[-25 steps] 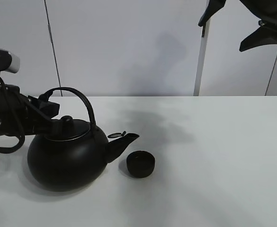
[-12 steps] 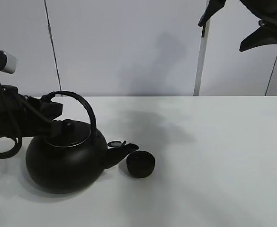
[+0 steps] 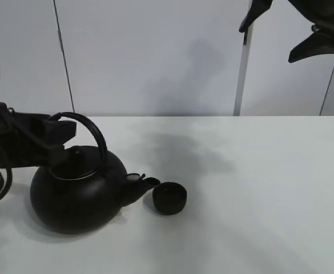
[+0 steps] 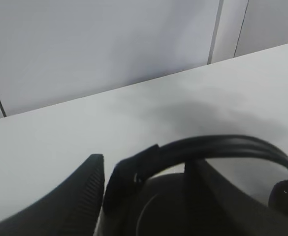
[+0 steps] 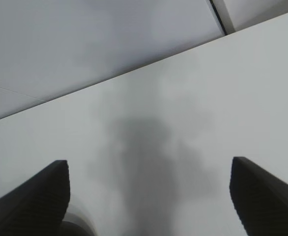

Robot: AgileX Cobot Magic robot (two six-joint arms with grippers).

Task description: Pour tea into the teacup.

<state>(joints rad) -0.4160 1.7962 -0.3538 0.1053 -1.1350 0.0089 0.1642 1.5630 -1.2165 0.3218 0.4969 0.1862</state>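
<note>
Kettle (image 3: 75, 197) sits upright on the white desk (image 3: 258, 194), its round black body resting flat and its spout (image 3: 139, 185) reaching toward the teacup (image 3: 169, 198), which stands just beside the spout tip, slightly lower and apart from it by a narrow gap. The cup is small, low and black, upright on the desk near the front middle of the high view.

The left pincer (image 3: 61, 140) is at the root of the kettle's arched handle (image 4: 217, 147). In the left wrist view one ribbed finger (image 4: 80, 196) stands off to one side of the handle with pale desk showing between them, so the jaws look parted and no longer pinching the handle; how the other finger stands is hidden behind the handle.

The right pincer (image 5: 148, 196) hangs high above the far right of the desk, well apart from both kettle and cup, its two fingers spread wide with nothing between them.

Judging from the level kettle and the loosened hold, pouring itself seems over and the step in hand is letting go of the kettle. Whether tea is in the cup cannot be told; its inside is too dark. The next move would call for drawing the left arm back clear of the handle without nudging the kettle, since its spout is close enough to the cup to knock it.
</note>
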